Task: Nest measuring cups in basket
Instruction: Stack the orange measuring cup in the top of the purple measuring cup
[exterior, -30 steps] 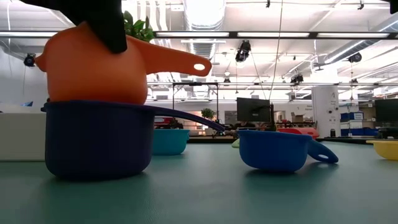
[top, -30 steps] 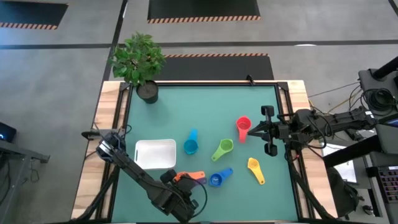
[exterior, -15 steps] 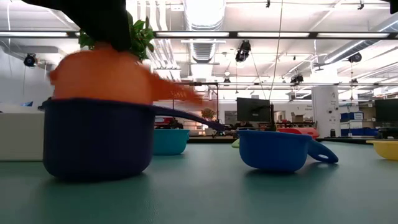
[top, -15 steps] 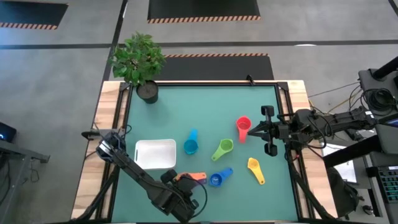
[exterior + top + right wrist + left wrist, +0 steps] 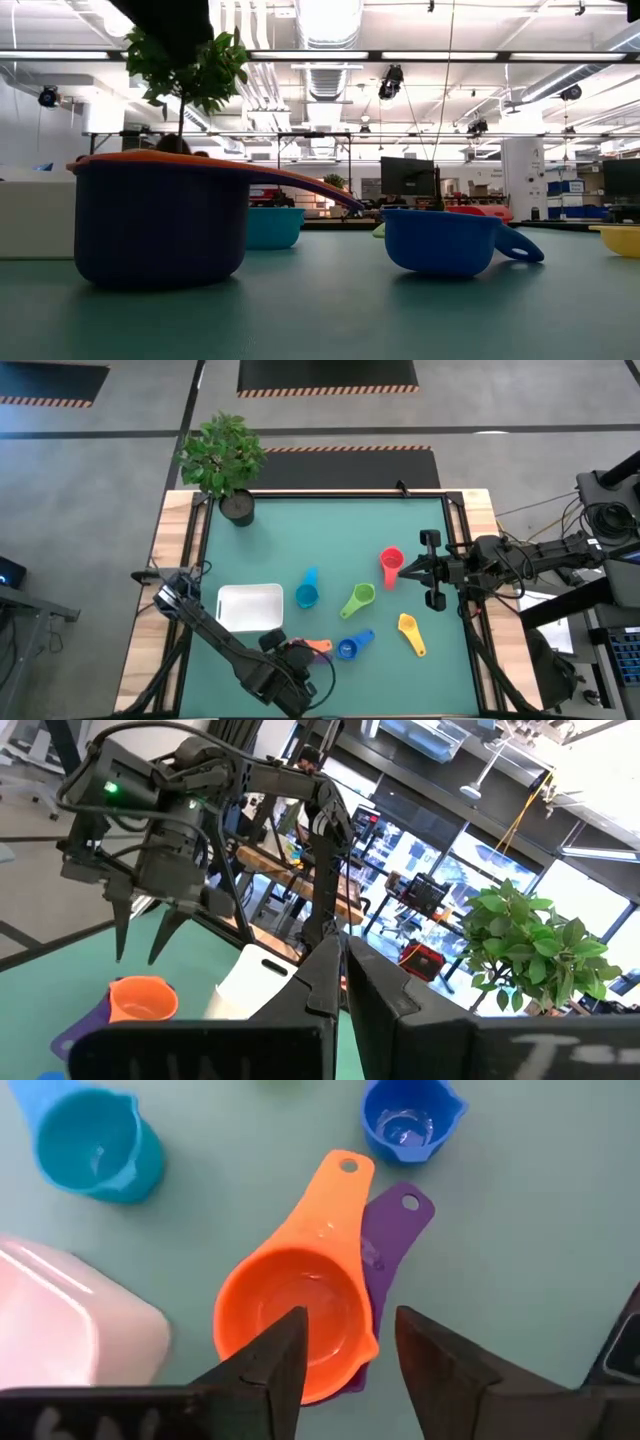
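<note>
Left wrist view shows the left end effector open, empty above the orange cup nested in the purple cup; next, grasp another cup.

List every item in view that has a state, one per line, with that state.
orange cup: upright, nested inside the purple cup, released
purple cup: upright on the table, holding the orange cup, outside the basket
basket: empty
light blue cup: upright, loose on the table
dark blue cup: upright, loose
green cup: upright, loose
red cup: upright, loose
yellow cup: upright, loose
left gripper: open above the orange cup
right gripper: shut, beside the red cup
</note>
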